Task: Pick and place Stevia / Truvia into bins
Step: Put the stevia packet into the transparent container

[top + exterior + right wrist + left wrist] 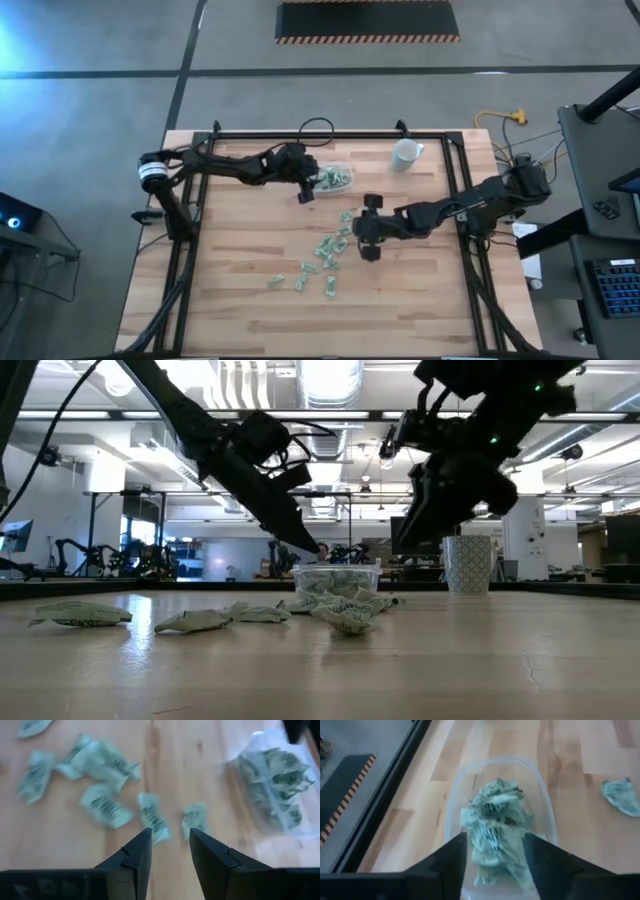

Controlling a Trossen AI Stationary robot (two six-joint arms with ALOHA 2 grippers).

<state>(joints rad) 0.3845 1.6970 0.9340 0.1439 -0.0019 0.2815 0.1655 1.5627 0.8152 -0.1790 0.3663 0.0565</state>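
**Two claws over a crowded patch: where this could slip**

While my right gripper [169, 851] hangs above the loose packets [102, 805] in the middle of the table [240, 300], its fingers stand partly apart with nothing between them. Two of the crumpled green-and-white packets lie just ahead of the fingertips, close together, so my worry is that closing on one drags or pinches the neighbour too, or that the flat paper slides out because there is so little to bite on. Coming down tilted could also just push them along the wood.

Farther off, my left gripper [495, 865] sits over the clear container [540, 795], which is already heaped with packets. Its fingers are parted and straddle the heap; I judge they grip nothing, though a packet may be clinging to them, which I cannot tell. Pulling away carelessly could catch the rim and tip the light container, or flick packets back out.

Beyond it, the white cup [405, 154] stands well apart. My two arms work near each other, so a hurried carry to the container risks a knock.
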